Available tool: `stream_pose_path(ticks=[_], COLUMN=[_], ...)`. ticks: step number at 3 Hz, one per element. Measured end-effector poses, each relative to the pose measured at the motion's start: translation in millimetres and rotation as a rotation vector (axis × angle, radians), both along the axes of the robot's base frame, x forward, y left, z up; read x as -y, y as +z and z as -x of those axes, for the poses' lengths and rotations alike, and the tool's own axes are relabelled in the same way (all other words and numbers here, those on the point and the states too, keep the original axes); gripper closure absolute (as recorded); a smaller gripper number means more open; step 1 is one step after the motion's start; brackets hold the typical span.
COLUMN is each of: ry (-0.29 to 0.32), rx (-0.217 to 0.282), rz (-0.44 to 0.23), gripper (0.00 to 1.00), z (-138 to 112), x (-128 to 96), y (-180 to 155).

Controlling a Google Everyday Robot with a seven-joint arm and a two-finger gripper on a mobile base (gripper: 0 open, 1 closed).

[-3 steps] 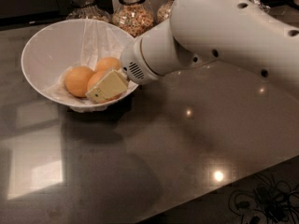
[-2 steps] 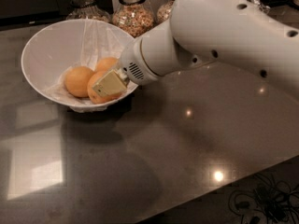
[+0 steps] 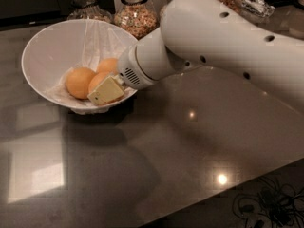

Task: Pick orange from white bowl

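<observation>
A wide white bowl (image 3: 52, 46) stands at the back left of the dark counter. Three oranges lie in its near right part: one on the left (image 3: 79, 82), one at the back (image 3: 109, 64), and one in the middle (image 3: 97, 80) partly covered by the gripper. My gripper (image 3: 105, 91) reaches into the bowl from the right over the rim, its cream-coloured finger lying against the front of the middle orange. The big white arm hides the bowl's right rim.
Glass jars of grains (image 3: 137, 13) stand in a row behind the bowl. The dark glossy counter (image 3: 190, 146) stretches to the front and right. Cables (image 3: 266, 203) lie on the floor past the counter's front right edge.
The gripper has crept slightly left and deeper into the bowl, closer onto the middle orange. The oranges and the bowl have not moved.
</observation>
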State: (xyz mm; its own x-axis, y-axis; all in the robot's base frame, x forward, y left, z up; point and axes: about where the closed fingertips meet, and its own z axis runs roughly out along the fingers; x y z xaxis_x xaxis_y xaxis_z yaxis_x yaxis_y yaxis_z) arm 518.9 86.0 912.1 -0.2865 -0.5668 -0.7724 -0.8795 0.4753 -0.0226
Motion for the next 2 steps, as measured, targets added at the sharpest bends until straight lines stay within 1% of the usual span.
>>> stream_pose_path(ticks=[2], ry=[-0.011], rx=[-0.014], rz=[0.031], gripper=[0.31], z=[-10.5], x=[-7.0], y=[-12.7])
